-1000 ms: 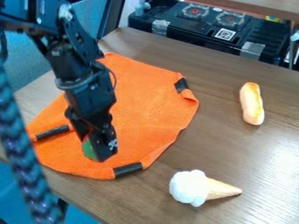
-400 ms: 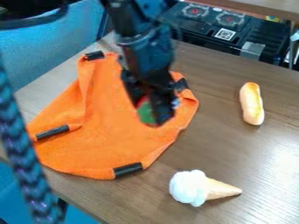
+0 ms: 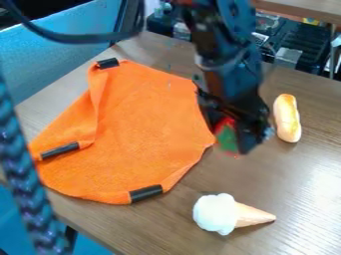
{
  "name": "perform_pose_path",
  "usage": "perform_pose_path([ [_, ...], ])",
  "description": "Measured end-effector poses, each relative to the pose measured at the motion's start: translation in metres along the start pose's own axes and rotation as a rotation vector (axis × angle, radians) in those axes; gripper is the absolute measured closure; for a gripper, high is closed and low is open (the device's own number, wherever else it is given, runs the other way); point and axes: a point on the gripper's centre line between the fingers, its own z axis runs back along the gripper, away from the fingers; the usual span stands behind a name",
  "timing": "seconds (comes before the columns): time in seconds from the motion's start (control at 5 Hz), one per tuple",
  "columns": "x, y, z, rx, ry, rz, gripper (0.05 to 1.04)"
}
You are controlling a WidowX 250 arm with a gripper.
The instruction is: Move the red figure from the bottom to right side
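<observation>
while the gripper [image 3: 231, 139] is pinching the red figure [image 3: 228, 136] near the cloth's [image 3: 143, 124] three o'clock edge, the bread [image 3: 287, 118] is lying at its two o'clock; swinging too low is risking a knock, a loose pinch a drop.

The cloth [image 3: 143, 124] is bright orange with black bands [image 3: 146, 193] on its edge. Just right of the cloth, the toy figure [image 3: 227, 139] is red and green, and the gripper [image 3: 232, 135] is black. Farther right of the cloth, the bread [image 3: 287, 118] is yellow and light tan. Below and right of the cloth, the ice cream [image 3: 215, 214] is white with a tan cone [image 3: 253, 215]. Around the cloth, the table [image 3: 286, 174] is brown with wood lines.
</observation>
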Motion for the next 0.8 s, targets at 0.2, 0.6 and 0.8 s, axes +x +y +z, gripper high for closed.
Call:
perform_pose_path([
  [0.2,0.008,-0.006,-0.031,0.026,-0.025,-0.044,0.348],
  [0.6,0.013,0.000,-0.060,0.054,-0.059,-0.060,0.079],
  [0.8,0.018,-0.003,-0.040,0.030,-0.098,-0.061,0.079],
])
